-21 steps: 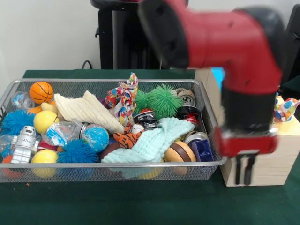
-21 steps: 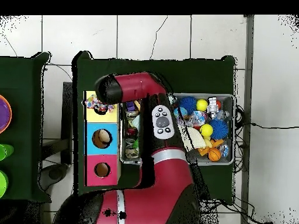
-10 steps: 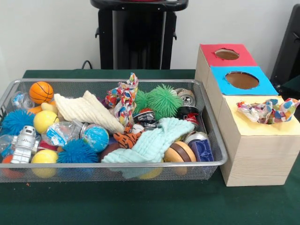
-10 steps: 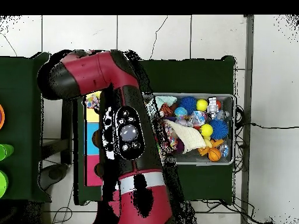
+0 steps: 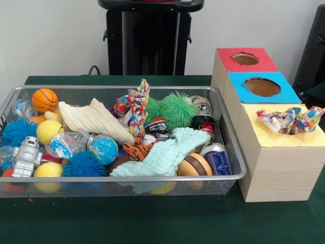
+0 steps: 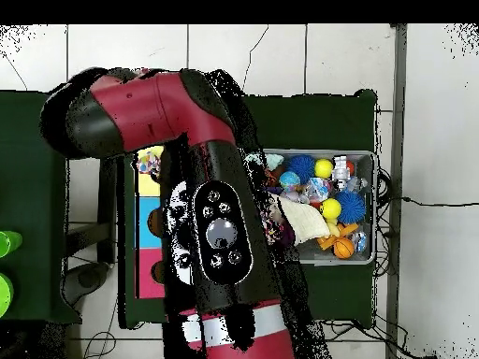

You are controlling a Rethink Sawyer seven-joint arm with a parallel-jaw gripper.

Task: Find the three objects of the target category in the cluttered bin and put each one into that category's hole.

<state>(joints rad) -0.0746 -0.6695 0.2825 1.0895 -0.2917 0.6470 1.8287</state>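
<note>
Watching red-black arm (image 6: 187,187) mask wire mesh bin (image 5: 231,152); my tool unseen, grip state unknown. Risk: multicoloured knotted cloth (image 5: 289,121) snagged half-out of yellow-topped hole (image 5: 284,138), may tumble off.

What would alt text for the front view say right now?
A multicoloured rag lies over the hole of the yellow-topped section of a wooden box, beside a wire bin crowded with balls, cloths and cans. The blue and red holes stand open; no arm shows.

Patchwork cloth (image 5: 289,121) on yellow hole (image 5: 284,133)
</note>
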